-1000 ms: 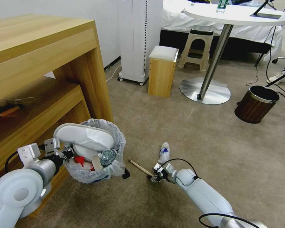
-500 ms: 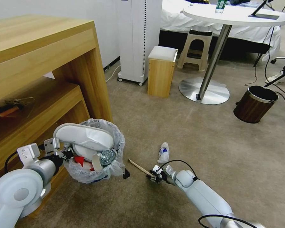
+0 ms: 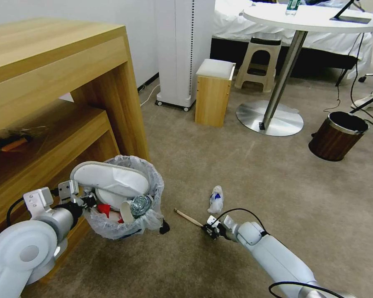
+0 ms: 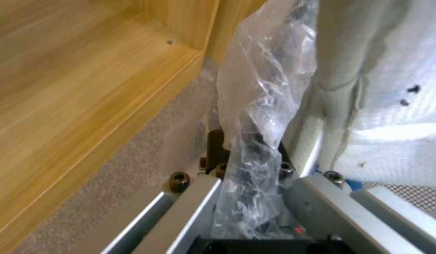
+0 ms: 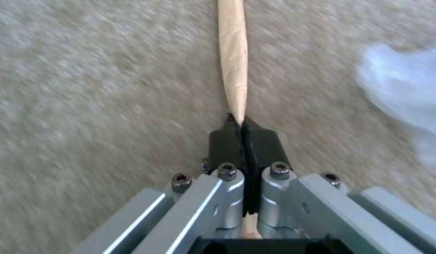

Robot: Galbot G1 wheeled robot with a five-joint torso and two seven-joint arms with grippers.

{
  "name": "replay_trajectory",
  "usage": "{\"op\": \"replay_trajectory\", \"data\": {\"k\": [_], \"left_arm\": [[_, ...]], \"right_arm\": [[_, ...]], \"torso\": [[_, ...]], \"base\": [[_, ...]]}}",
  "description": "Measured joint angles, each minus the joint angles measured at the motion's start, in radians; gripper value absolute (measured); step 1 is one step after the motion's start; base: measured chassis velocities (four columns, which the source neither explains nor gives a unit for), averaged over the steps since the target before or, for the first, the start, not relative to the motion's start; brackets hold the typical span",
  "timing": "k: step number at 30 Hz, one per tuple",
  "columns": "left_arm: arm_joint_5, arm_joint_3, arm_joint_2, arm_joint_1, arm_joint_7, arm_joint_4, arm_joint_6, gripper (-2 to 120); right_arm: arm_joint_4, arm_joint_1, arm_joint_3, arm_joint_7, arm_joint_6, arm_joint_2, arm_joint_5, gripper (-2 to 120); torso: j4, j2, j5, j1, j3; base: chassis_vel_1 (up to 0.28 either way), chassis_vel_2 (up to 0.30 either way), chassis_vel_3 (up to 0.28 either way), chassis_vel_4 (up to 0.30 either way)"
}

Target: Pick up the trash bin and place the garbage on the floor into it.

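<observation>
Right pincer [image 5: 240,121] clamps wooden stick [image 5: 233,56]; left pincer [image 3: 88,201] grips trash bin [image 3: 130,219] rim; no legible writing.

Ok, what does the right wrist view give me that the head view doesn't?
Right wrist only: the right gripper pads shut on the wooden stick, its end poking out behind them. Head only: the left gripper at the trash bin rim, a slipper sticking out. Both: stick, crumpled wrapper, carpet.

Two bins (one bagged trash bin [image 3: 128,215], one wood-grain bin [image 3: 337,136]), one wooden stick [image 3: 188,218], two stools [image 3: 213,97].
</observation>
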Motion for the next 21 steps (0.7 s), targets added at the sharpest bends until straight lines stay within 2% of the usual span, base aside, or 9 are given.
{"op": "replay_trajectory", "data": {"k": [10,13,14,16,21], "left_arm": [[0.000,0.000,0.006,-0.001,0.003,0.000,-0.001,0],[0.000,0.007,0.010,-0.002,0.004,0.000,-0.001,0],[0.000,0.007,0.010,-0.002,0.004,0.000,-0.001,0],[0.000,0.013,0.012,-0.001,0.004,0.002,-0.001,0],[-0.006,0.034,0.018,0.014,0.002,-0.004,0.001,0]], "right_arm": [[0.089,-0.007,0.032,0.035,0.028,-0.077,0.076,0],[0.175,0.010,0.053,0.105,0.141,-0.103,0.210,0],[0.175,0.010,0.053,0.105,0.141,-0.103,0.210,0],[0.229,0.029,0.064,0.118,0.194,-0.111,0.317,0],[0.363,0.077,0.068,0.075,0.325,-0.122,0.534,0]], "torso": [[0.0001,0.000,0.0000,0.000,0.000],[0.0001,0.000,0.0002,0.000,0.000],[0.0001,0.000,0.0002,0.000,0.000],[0.0002,0.000,0.0001,0.000,0.000],[0.0004,0.000,0.0000,0.000,0.000]], "base": [[0.000,0.000,0.000,0.000],[0.000,0.000,0.000,0.000],[0.000,0.000,0.000,0.000],[0.000,0.000,0.000,0.000],[0.000,0.000,0.000,0.000]]}}
